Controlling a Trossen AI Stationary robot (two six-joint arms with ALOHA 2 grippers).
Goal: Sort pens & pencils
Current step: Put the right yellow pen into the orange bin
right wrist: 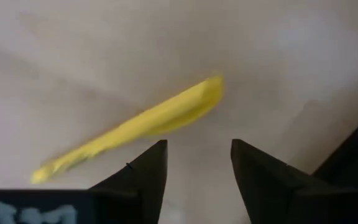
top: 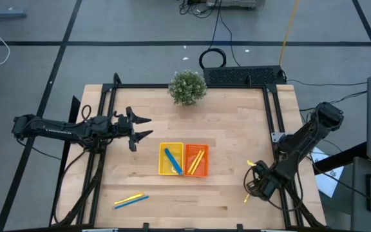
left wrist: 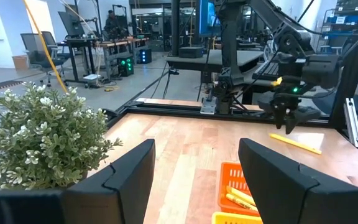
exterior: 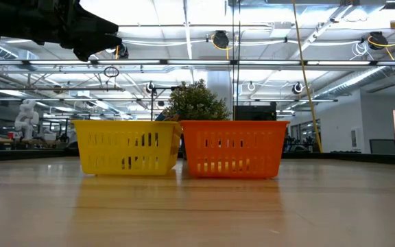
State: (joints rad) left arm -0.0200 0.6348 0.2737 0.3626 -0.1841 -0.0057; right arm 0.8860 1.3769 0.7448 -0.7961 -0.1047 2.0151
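My right gripper [right wrist: 197,149] is open and points down near the table's right near corner, right over a yellow pencil [right wrist: 135,127] that lies flat on the wood; the fingers stand beside it without touching. The left wrist view shows that pencil [left wrist: 294,143] under the right gripper [left wrist: 288,121]. My left gripper [top: 140,129] is open and held high over the table's left half. A blue pen [top: 172,161] lies in the yellow tray [top: 163,169], and yellow pencils [top: 196,158] lie in the orange tray [top: 205,173]. One blue and one yellow stick [top: 131,201] lie side by side near the near edge.
A small potted plant [top: 187,87] stands at the table's far edge, close ahead of the left gripper. The two trays [exterior: 180,147] sit side by side at the table's middle. Black frame rails [top: 272,122] run along the table's sides. Bare wood lies between trays and right gripper.
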